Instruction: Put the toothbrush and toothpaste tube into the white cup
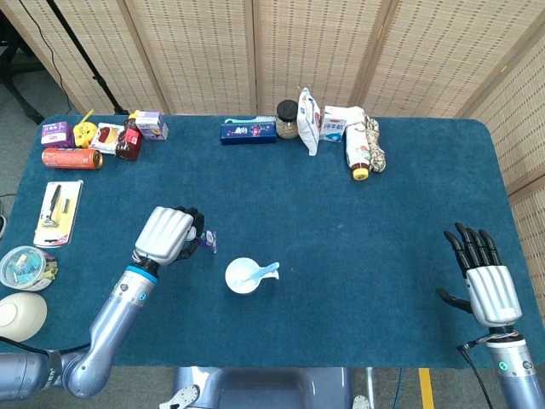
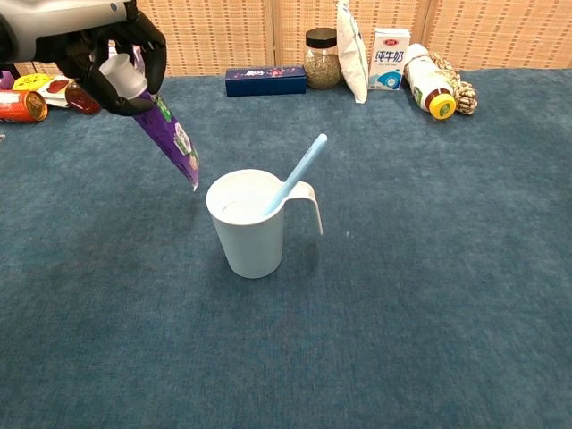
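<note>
The white cup (image 2: 250, 223) stands on the blue table, also seen from above as the cup (image 1: 243, 276). A light blue toothbrush (image 2: 297, 173) leans inside it, its handle sticking out to the right. My left hand (image 2: 107, 54) grips the purple toothpaste tube (image 2: 170, 141) by its white cap end and holds it in the air, tilted, its flat tail pointing down toward the cup's left rim. In the head view the left hand (image 1: 164, 234) is just left of the cup. My right hand (image 1: 482, 274) rests open at the table's right front, holding nothing.
Along the back edge stand a dark blue box (image 2: 260, 80), a jar (image 2: 322, 57), a white pouch (image 2: 351, 52), a milk carton (image 2: 390, 46) and a lying bottle (image 2: 429, 88). Snacks and a can (image 1: 71, 158) sit at the far left, a razor pack (image 1: 58, 210) below them.
</note>
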